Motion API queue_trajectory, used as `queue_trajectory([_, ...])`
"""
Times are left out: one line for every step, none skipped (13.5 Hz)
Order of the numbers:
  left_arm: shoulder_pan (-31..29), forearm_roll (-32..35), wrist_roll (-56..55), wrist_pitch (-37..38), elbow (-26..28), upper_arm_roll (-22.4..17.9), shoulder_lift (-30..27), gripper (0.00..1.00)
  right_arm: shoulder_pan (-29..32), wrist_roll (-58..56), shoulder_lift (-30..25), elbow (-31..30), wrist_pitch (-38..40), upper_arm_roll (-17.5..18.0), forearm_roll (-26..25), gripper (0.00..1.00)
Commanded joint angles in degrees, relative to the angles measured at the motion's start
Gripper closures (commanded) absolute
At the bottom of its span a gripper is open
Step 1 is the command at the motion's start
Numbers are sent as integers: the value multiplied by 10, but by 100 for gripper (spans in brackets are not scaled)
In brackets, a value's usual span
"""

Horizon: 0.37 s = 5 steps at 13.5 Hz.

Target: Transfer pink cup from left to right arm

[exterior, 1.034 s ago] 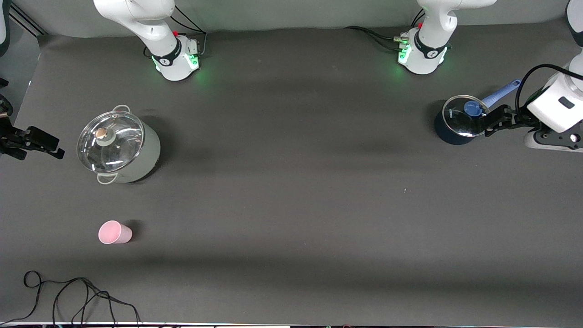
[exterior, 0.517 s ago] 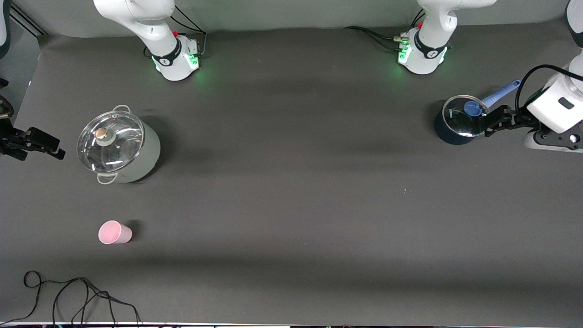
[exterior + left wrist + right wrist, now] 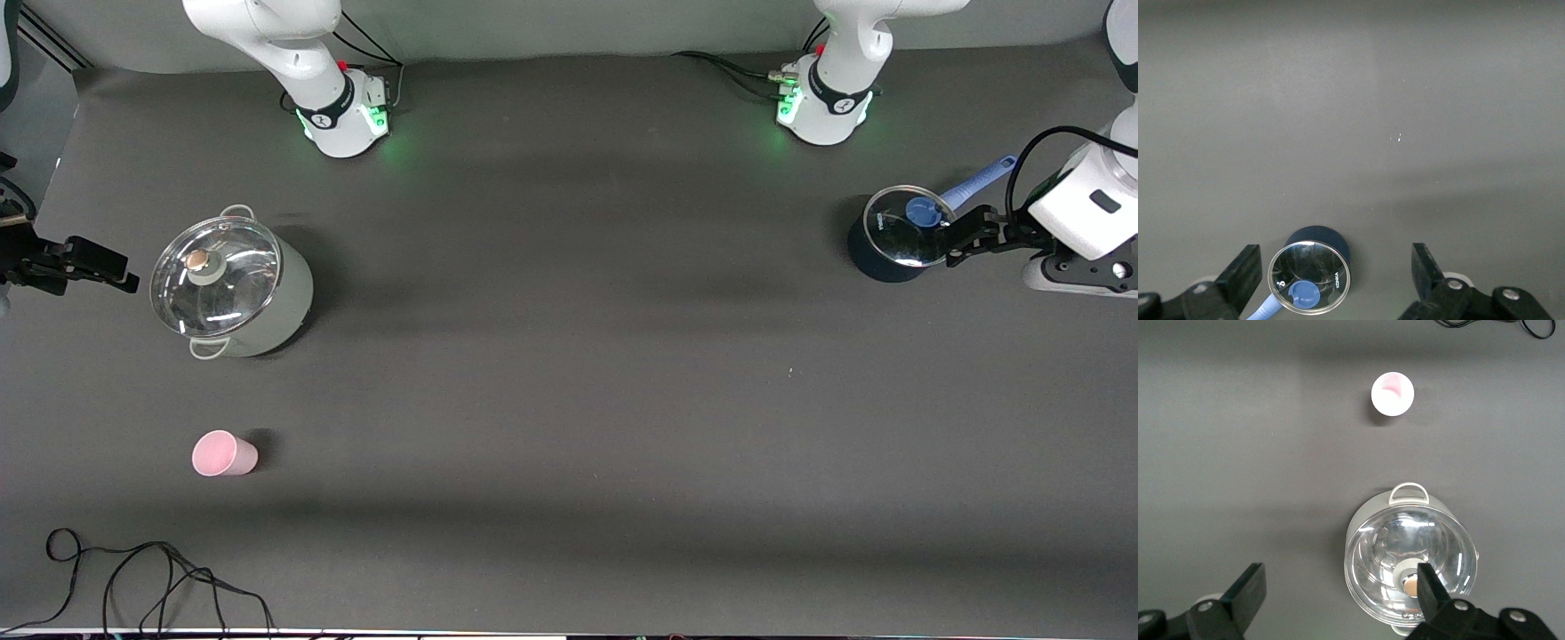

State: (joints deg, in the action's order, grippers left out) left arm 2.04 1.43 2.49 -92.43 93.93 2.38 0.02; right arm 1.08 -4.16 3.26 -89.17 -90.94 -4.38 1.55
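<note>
The pink cup (image 3: 224,453) stands upright on the dark table, toward the right arm's end and nearer to the front camera than the grey pot (image 3: 233,284). It also shows in the right wrist view (image 3: 1392,393). My right gripper (image 3: 98,271) is open and empty, up in the air beside the grey pot at the table's end; in its own view (image 3: 1341,587) the pot's lid lies partly under one finger. My left gripper (image 3: 956,238) is open and empty beside the small dark-blue pot (image 3: 893,236), which sits between the fingers in the left wrist view (image 3: 1337,267).
The grey pot has a glass lid with a knob (image 3: 1408,585). The dark-blue pot (image 3: 1313,267) has a glass lid and a light-blue handle (image 3: 978,182). A black cable (image 3: 142,578) lies at the table's front edge, near the cup.
My right gripper has shifted a little toward the grey pot and away from the front camera. The left arm, the cup and both pots have not moved.
</note>
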Motion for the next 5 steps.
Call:
queue_trajectory([-1,3,8,6,-13,0,4,0,4,3,-3,8,11,4,-7,1])
queue_trajectory([-1,3,8,6,-13,0,4,0,4,3,-2,9,11,4,-7,1])
queue_trajectory([-1,3,8,7,-13,0,4,0,4,3,-2,9,11,4,-7,1])
queue_trajectory([-1,3,8,7,-13,0,4,0,4,3,-2,9,11,4,-7,1])
queue_trajectory([-1,3,8,7,-13,0,4,0,4,3,-2,10,9,4,-7,1])
